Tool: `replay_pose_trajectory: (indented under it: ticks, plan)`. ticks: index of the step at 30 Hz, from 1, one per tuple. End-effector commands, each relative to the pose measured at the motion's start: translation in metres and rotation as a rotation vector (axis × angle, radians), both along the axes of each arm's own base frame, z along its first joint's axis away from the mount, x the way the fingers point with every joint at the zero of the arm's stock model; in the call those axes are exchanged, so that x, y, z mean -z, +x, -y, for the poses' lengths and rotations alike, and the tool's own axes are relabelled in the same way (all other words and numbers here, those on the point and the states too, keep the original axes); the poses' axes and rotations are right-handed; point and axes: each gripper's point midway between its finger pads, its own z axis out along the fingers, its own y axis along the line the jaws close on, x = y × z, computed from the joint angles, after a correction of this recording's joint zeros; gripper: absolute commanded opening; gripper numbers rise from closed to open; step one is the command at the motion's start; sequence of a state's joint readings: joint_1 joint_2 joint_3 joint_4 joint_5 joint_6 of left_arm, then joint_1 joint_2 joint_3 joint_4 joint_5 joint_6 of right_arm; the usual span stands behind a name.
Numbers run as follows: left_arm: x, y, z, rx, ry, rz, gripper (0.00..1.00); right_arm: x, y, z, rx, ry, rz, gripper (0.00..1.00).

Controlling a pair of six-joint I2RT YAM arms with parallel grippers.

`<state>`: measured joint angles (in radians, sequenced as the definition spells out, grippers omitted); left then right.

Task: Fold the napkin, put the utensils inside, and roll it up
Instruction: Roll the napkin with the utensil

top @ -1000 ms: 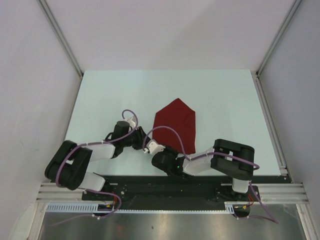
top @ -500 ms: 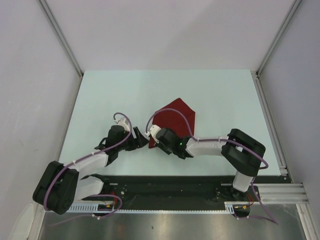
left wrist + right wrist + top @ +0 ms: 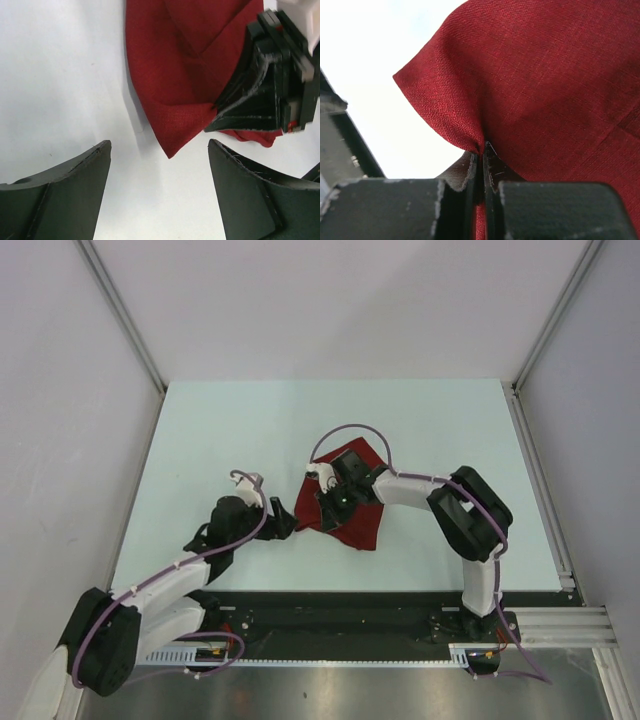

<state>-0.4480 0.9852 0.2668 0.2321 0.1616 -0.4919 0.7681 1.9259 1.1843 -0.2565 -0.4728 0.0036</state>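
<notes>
While a pale table [image 3: 430, 430] carries it, the folded red napkin [image 3: 365, 525] lies near the centre. The right gripper [image 3: 481, 150] is pinched tight on its left edge. Just beside, the left gripper [image 3: 159, 144] is spread apart, holding nothing.

Seen from above, the pale counter [image 3: 220, 430] lies bare across its far half and down both sides, leaving room for a reach. Near the middle, the napkin [image 3: 362, 528] lies partly under the right arm [image 3: 410, 488], which stretches in from the right and bars that side. The right gripper [image 3: 320, 508] is pinched on the napkin's left fold. Just beside it, the left gripper [image 3: 285, 522] has its fingers [image 3: 75, 185] spread wide, and the gap between them is free, facing the napkin's corner. Walls [image 3: 60, 390] hem the counter left, right and behind.
</notes>
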Motion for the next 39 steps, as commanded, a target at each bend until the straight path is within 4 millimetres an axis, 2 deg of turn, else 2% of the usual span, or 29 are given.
replay_pose_trajectory:
  ticks: [1,7,11,13,20,26,28,30,34,39]
  plan:
    - [-0.009,0.003,0.009,0.067,0.038,0.103,0.83,-0.005,-0.011,-0.003,-0.024,0.061,-0.193,0.00]
    - [-0.015,0.004,0.022,0.101,0.068,0.136,0.84,0.006,-0.005,0.003,-0.006,0.034,-0.250,0.00]
    - [0.007,0.015,0.012,-0.007,0.112,0.020,0.84,0.009,-0.005,0.005,-0.004,0.034,-0.262,0.00]
    - [0.011,0.018,0.013,-0.044,0.092,-0.015,0.84,0.010,-0.005,0.005,-0.006,0.032,-0.265,0.00]
    - [-0.002,0.036,0.022,-0.117,0.003,-0.010,0.83,0.012,-0.007,0.006,-0.011,0.025,-0.265,0.00]
    - [0.003,0.048,0.027,-0.139,-0.010,-0.026,0.83,0.016,-0.009,0.008,-0.012,0.013,-0.270,0.00]
    - [0.013,0.048,0.028,-0.140,0.003,-0.057,0.83,0.017,-0.009,0.008,-0.012,0.011,-0.270,0.00]
    - [0.015,0.047,0.030,-0.140,-0.005,-0.062,0.83,0.017,-0.009,0.008,-0.013,0.010,-0.270,0.00]
    - [0.020,0.045,0.017,-0.200,0.001,-0.068,0.83,0.019,-0.010,0.009,-0.013,0.007,-0.273,0.00]
    - [-0.007,0.047,0.013,-0.226,-0.100,0.016,0.84,0.021,-0.011,0.008,-0.016,0.005,-0.276,0.00]
